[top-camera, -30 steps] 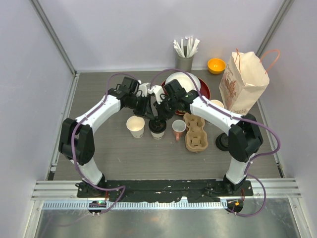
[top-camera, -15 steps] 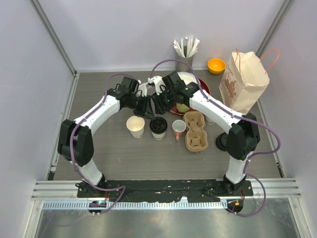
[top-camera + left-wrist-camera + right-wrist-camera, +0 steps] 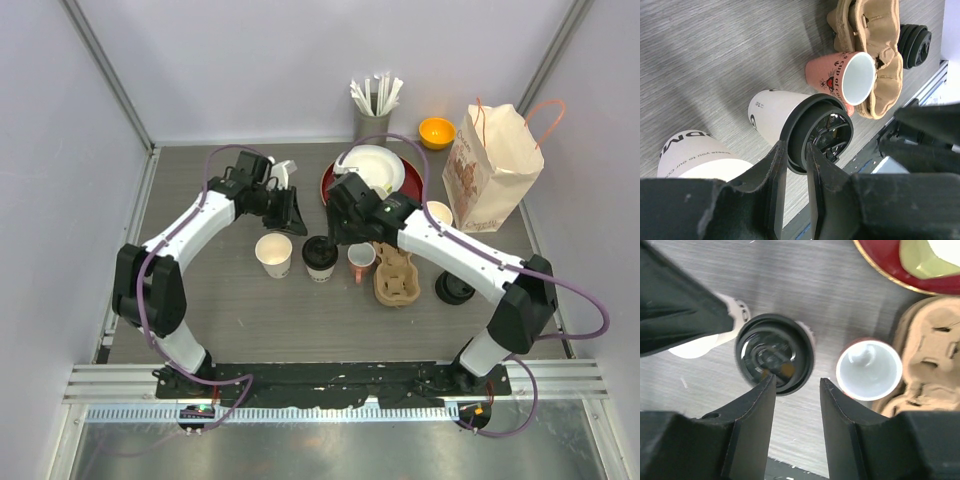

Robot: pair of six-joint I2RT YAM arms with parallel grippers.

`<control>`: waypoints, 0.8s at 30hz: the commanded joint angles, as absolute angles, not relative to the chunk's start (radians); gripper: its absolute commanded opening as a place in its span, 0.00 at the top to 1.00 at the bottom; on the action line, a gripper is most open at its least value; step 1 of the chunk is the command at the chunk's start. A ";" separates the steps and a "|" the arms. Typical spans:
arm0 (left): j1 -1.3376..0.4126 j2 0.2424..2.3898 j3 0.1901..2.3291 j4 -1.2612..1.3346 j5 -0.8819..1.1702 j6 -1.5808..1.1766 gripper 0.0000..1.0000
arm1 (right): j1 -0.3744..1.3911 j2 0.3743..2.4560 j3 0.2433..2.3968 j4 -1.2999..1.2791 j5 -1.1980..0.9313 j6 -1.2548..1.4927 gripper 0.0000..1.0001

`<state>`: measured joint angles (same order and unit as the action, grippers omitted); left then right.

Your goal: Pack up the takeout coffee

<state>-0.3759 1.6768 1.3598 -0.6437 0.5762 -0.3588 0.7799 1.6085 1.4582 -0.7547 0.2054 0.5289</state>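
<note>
A cream paper cup with a black lid (image 3: 319,258) stands upright at the table's middle. It also shows in the left wrist view (image 3: 816,132) and the right wrist view (image 3: 775,352). A matching cup with no lid (image 3: 274,254) stands just left of it. My right gripper (image 3: 335,238) hovers open and empty just above and right of the lidded cup; its fingertips (image 3: 797,379) sit by the lid's near edge. My left gripper (image 3: 297,215) is behind the cups and between them, its jaws a narrow gap apart and empty (image 3: 796,145).
A pink-handled mug (image 3: 360,262) and a cardboard cup carrier (image 3: 395,265) sit right of the lidded cup. A stack of black lids (image 3: 455,288) lies further right. A paper bag (image 3: 495,165), another cream cup (image 3: 437,213), a red plate (image 3: 335,178), a straw holder and an orange bowl stand behind.
My right gripper rose toward the plate, then rose further, beside the lidded cup. My left gripper barely moved.
</note>
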 commanded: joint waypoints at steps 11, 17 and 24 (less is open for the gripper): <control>-0.408 1.678 1.345 -0.601 0.555 -0.359 0.76 | 0.819 1.591 1.364 -0.716 0.233 0.695 0.56; -0.408 1.681 1.342 -0.604 0.551 -0.360 0.77 | 0.819 1.605 1.379 -0.689 0.204 0.692 0.57; -0.408 1.684 1.339 -0.603 0.555 -0.359 0.77 | 0.818 1.643 1.376 -0.675 0.173 0.692 0.57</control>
